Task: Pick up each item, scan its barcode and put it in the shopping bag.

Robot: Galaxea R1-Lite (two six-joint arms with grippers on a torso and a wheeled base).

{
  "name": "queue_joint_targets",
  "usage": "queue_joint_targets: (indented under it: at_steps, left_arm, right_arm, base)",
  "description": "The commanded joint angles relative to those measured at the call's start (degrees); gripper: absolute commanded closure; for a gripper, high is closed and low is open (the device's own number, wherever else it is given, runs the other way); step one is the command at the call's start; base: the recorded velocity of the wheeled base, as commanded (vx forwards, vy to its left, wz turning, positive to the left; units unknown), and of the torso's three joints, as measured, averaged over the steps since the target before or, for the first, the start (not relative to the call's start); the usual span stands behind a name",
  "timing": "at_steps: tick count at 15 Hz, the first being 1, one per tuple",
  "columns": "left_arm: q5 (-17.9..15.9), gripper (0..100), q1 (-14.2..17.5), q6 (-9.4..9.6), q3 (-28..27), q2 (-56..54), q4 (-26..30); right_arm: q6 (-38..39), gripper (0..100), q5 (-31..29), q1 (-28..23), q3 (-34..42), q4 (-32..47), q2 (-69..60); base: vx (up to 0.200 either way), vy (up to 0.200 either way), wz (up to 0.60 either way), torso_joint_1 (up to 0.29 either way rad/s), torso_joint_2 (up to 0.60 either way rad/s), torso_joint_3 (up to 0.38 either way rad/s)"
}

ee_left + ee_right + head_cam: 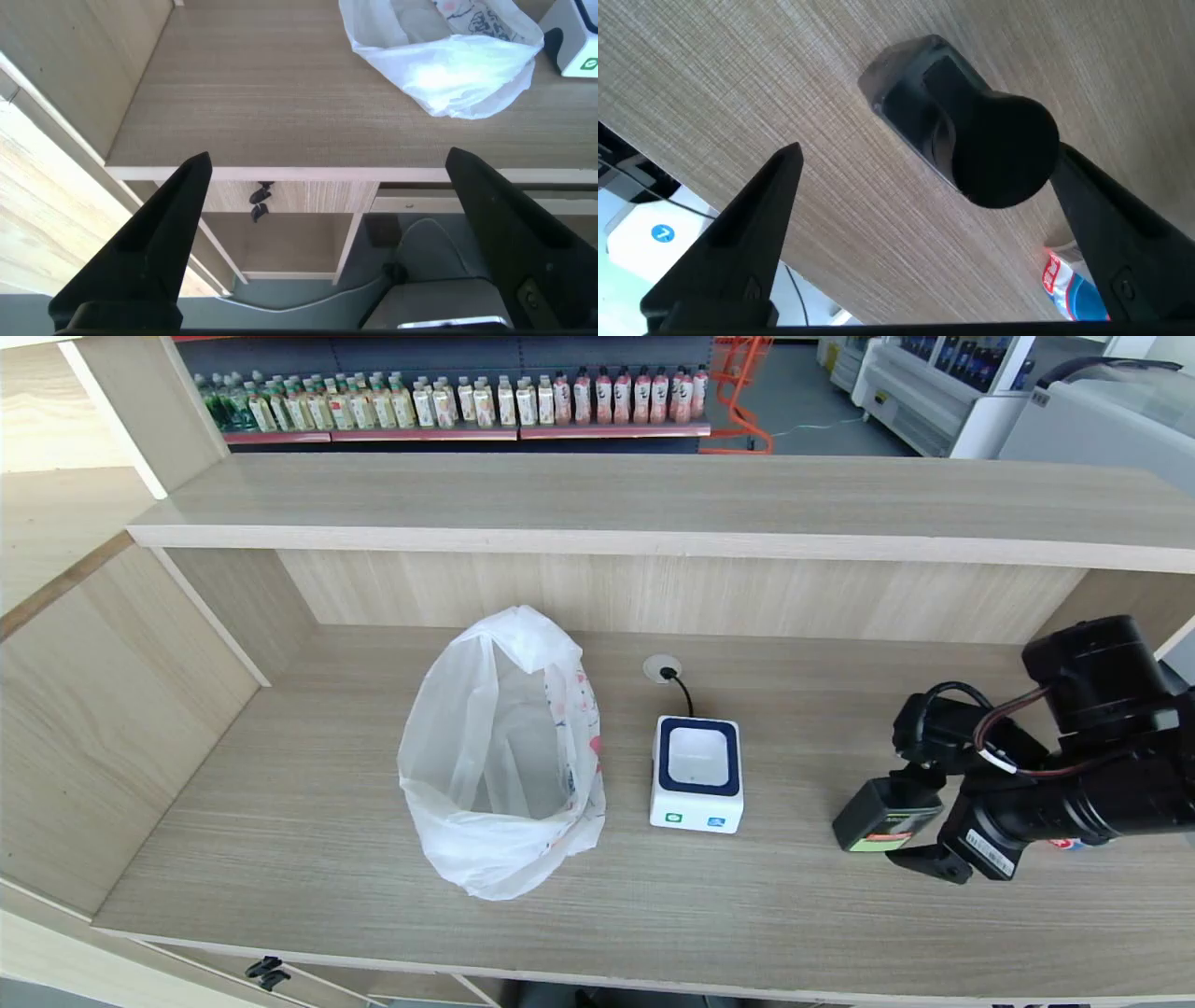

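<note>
A small dark item (pixel 882 817) with a green and red label rests on the wooden counter at the right. My right gripper (pixel 901 821) is open and straddles it, one finger on each side. In the right wrist view the dark item (pixel 957 121) sits between the wide-apart fingers (pixel 747 243), with no contact visible. The white shopping bag (pixel 504 756) stands open left of centre. Right of it is the white and blue scanner (pixel 697 773). My left gripper (pixel 327 163) hangs open and holds nothing, above the counter's front edge.
A red and blue packet (pixel 1064 280) lies to the right of the dark item, mostly hidden by my right arm. The scanner's cable runs to a grommet (pixel 662 668). Wooden walls enclose the counter at the left and back. A black handle (pixel 259 201) hangs under the counter's front edge.
</note>
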Motion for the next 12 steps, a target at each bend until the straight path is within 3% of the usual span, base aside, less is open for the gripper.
queue_joint_targets:
  at_steps: [1, 5, 10, 11, 12]
  left_arm:
    - [0.0, 0, 0.0, -0.05, 0.0, 0.0, 0.0]
    - [0.0, 0, 0.0, -0.05, 0.0, 0.0, 0.0]
    - [0.0, 0, 0.0, -0.05, 0.0, 0.0, 0.0]
    - [0.0, 0, 0.0, 0.04, 0.0, 0.0, 0.0]
    - [0.0, 0, 0.0, 0.04, 0.0, 0.0, 0.0]
  right_arm:
    - [0.0, 0, 0.2, 1.1, -0.2, -2.5, 4.5]
    - [0.0, 0, 3.3, 2.0, -1.0, -8.6, 8.4]
    - [0.1, 0, 5.0, 2.0, -1.3, -8.8, 8.9]
    - [0.4, 100, 5.5, 2.0, -1.3, -8.9, 8.9]
    - [1.4, 100, 6.1, 2.0, -1.3, -8.9, 8.8]
  base:
    - [0.000, 0.000, 0.00, 0.000, 0.00, 0.000]
    - [0.000, 0.000, 0.00, 0.000, 0.00, 0.000]
    - [0.000, 0.000, 0.00, 0.000, 0.00, 0.000]
    - [0.000, 0.000, 0.00, 0.000, 0.00, 0.000]
    - [0.000, 0.000, 0.00, 0.000, 0.00, 0.000]
